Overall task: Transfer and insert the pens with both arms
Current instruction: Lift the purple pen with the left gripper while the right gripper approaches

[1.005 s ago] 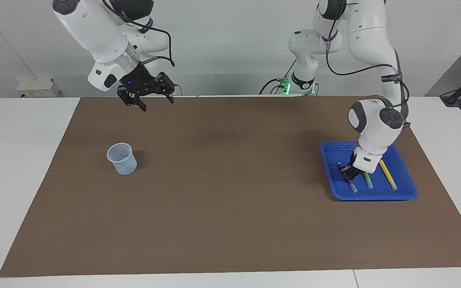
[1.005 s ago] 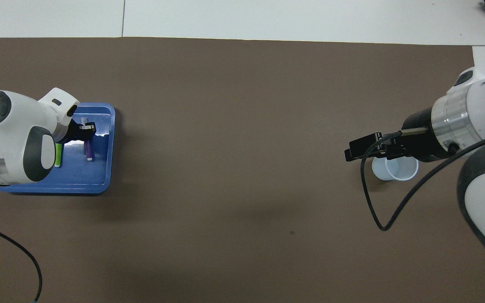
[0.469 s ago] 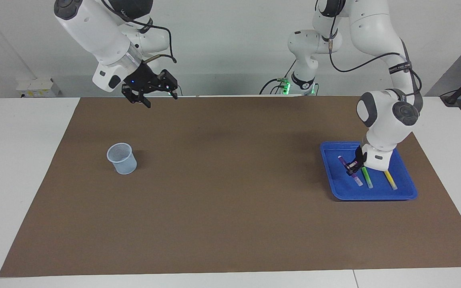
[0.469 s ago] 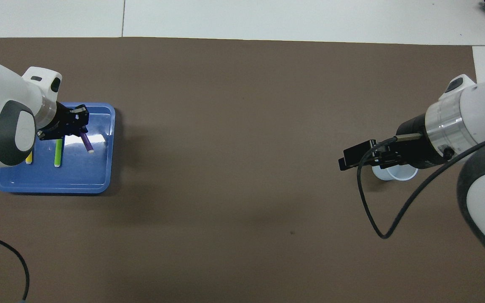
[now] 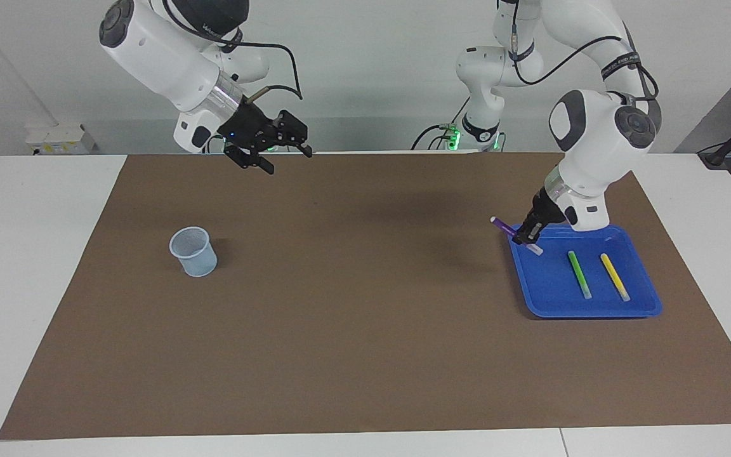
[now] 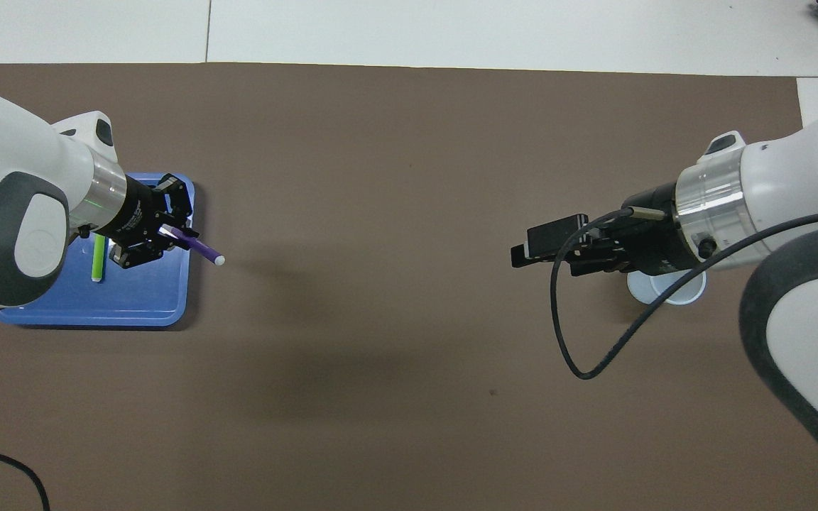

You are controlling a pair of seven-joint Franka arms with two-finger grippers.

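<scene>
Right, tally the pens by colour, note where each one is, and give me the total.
Purple pen: 1, held in the left gripper over the edge of the blue tray
Green pen: 1, lying in the tray
Yellow pen: 1, lying in the tray
Total: 3 pens

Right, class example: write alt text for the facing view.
The left gripper holds the purple pen tilted above the blue tray's edge; green pen and yellow pen lie inside. The open right gripper hangs over the brown mat, the light blue cup below it.
</scene>
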